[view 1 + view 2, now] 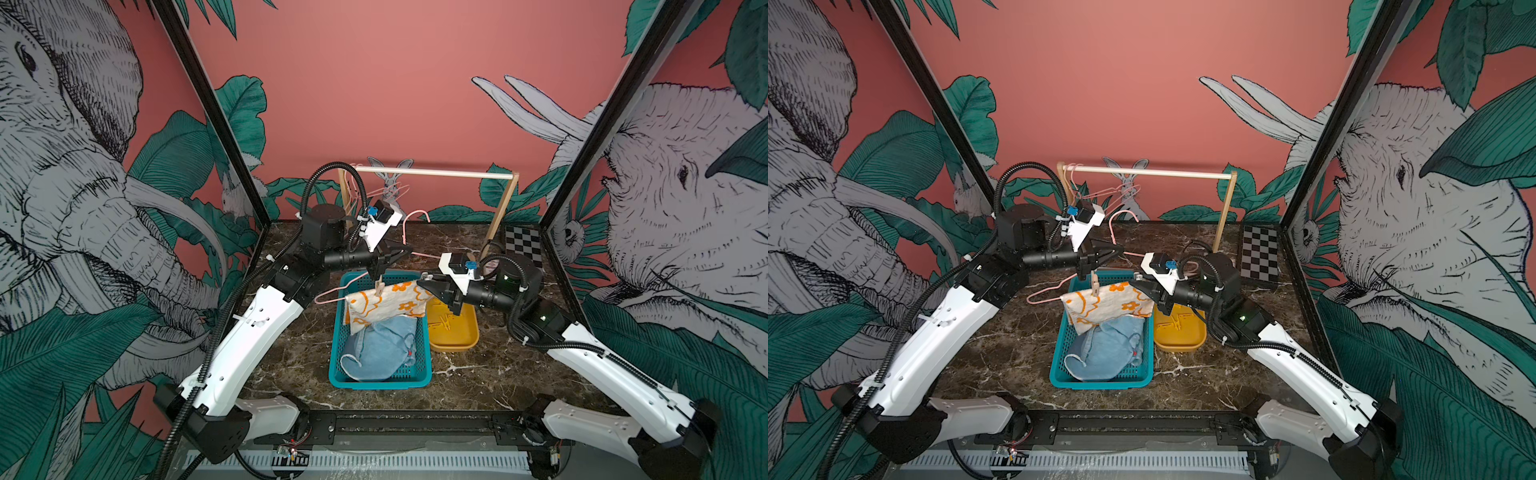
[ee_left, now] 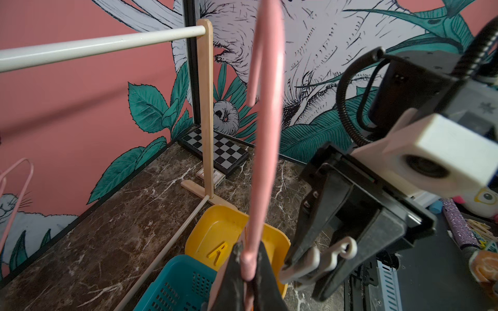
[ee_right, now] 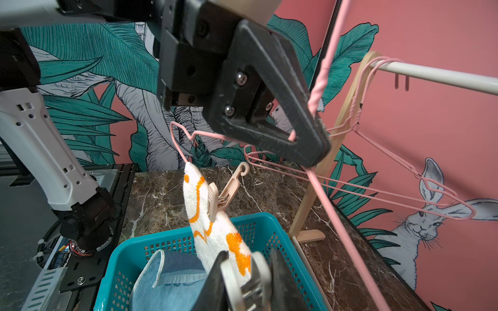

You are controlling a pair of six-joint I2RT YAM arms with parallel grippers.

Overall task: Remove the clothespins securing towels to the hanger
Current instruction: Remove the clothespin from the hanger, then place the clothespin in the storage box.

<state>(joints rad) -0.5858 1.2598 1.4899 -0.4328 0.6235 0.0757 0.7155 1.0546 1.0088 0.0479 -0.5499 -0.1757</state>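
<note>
**Hanger, cream towel, two beige clothespins**

Both top views: your left gripper (image 1: 407, 251) is clamped on the pink hanger (image 1: 415, 213); cream towel (image 1: 386, 307) hangs over the teal basket (image 1: 337, 332).
Left wrist: hanger pinched at its neck — yellow clothespin (image 2: 218, 251) lies in the yellow tray (image 2: 215, 229).
Right wrist: your right gripper (image 3: 246, 288) squeezes the end clothespin (image 3: 260, 272); inner clothespin (image 3: 223, 196) grips the towel.

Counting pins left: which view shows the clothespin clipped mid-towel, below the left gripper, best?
Right wrist: the beige clothespin shows large, gripping the cream towel. Both top views show it small; the left wrist view misses it.
</note>
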